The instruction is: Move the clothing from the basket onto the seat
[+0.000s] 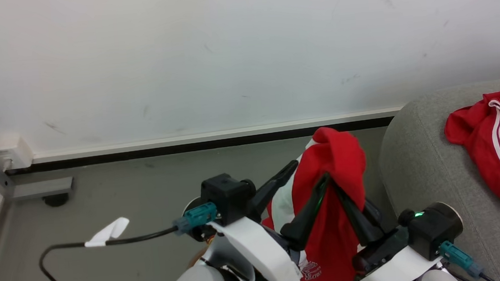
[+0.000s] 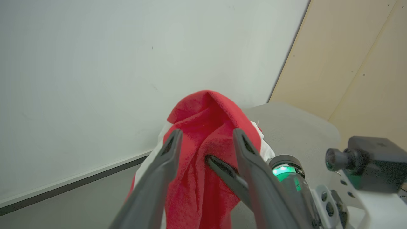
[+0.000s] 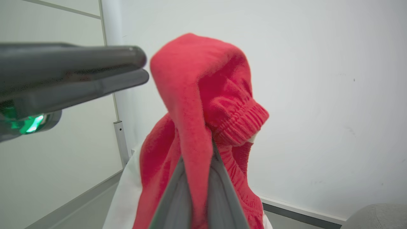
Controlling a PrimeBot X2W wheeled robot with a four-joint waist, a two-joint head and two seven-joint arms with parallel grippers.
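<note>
held garment [image 1: 330,183]: bright red, white side panel | second garment [image 1: 499,146]: red, thin white stripes | seat [image 1: 419,166]: light grey | wall [image 1: 224,47]: white | floor [image 1: 124,201]: grey | cable [image 1: 145,236]: black, white tag

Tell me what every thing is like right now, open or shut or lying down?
Bunched red-and-white cloth garment: held up in the air.
Right gripper: shut on it.
Left gripper: open, close to it.
Large light grey fabric seat: partly covered.
Crumpled red white-striped cloth garment: lying on that seat.

Wall [image 1: 224,47] behind, clothing [image 1: 337,160] left of seat [image 1: 419,166], another garment [image 1: 480,138] on seat
</note>
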